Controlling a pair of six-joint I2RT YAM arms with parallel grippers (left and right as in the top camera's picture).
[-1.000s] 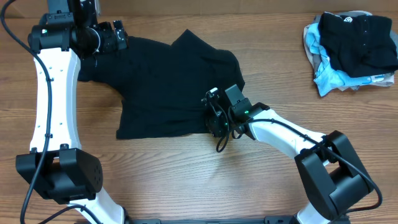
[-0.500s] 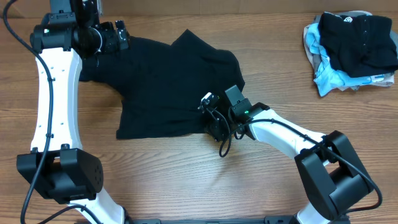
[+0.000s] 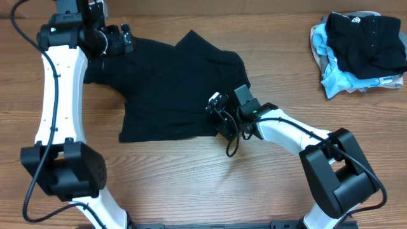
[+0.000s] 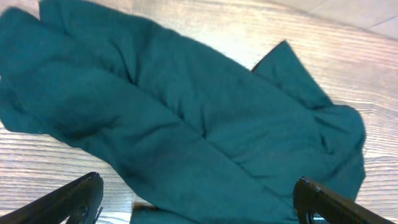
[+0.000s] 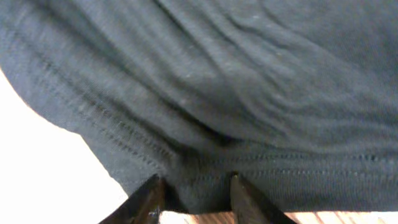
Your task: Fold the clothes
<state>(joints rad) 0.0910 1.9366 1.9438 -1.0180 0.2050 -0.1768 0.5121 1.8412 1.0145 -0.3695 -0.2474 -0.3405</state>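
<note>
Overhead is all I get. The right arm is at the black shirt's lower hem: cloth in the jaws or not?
Observer: Yes. The right wrist view shows the black shirt with its hem bunched between the right jaws, which are still closing.
Operator: How deep a bite?
Observer: Shallow, I think. The stitch line runs just above the tips, and bare table shows right below the hem.
Operator: And the left jaws?
Observer: Wide open, nothing between them. The left wrist view looks down on rumpled shirt, with the tips far apart at the frame's lower corners.
</note>
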